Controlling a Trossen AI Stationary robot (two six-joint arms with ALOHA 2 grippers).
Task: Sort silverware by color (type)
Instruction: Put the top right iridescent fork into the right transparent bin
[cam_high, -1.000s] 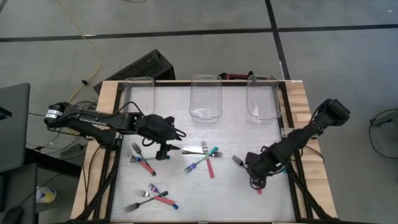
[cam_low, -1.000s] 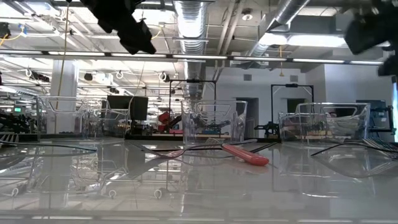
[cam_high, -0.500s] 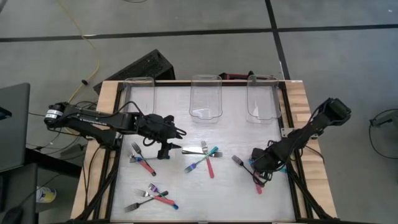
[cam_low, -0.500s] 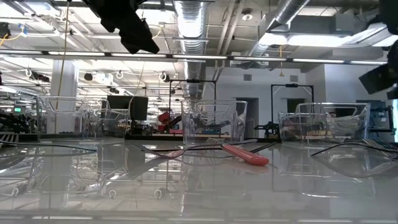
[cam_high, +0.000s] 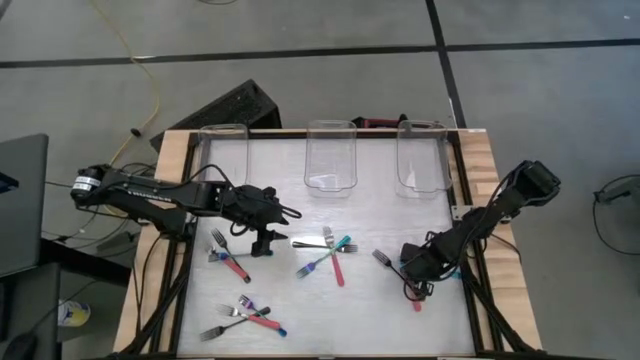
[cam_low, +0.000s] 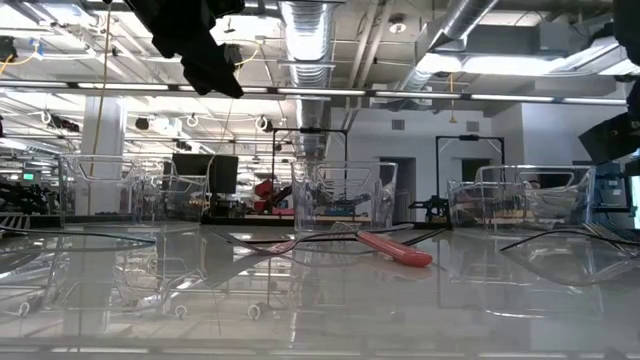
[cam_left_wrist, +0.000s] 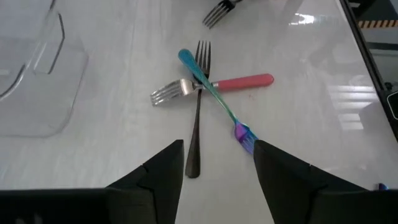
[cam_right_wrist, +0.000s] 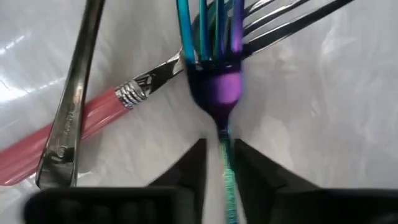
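My right gripper (cam_high: 414, 272) is low over a small heap of forks near the table's right side. It is closing on a fork with a purple head and teal tines (cam_right_wrist: 220, 81). A pink-handled fork (cam_right_wrist: 81, 127) and a dark metal fork (cam_right_wrist: 73, 93) lie beside it. My left gripper (cam_left_wrist: 217, 158) hangs open above the table at centre left. The handle end of a dark fork (cam_left_wrist: 197, 118) lies below its gap. That fork crosses a pink-handled fork (cam_left_wrist: 245, 81) and a teal-handled fork (cam_left_wrist: 208, 90). My right gripper is about to pinch the purple-headed fork's thin neck (cam_right_wrist: 224, 144), just behind the head, between its two fingers. The fingers come from above and stand on either side of the neck. The fork's tines reach over the pink-handled fork's head. I cannot tell whether it is lifted.
Three clear bins (cam_high: 225, 150) (cam_high: 331, 162) (cam_high: 421, 160) stand along the far edge. More forks lie at the left (cam_high: 229, 260) and near left (cam_high: 246, 316). A wooden frame (cam_high: 486, 170) borders the white table.
My right arm has come down toward the heap of forks at the table's right; in the low view it has dropped a little in the top right corner.
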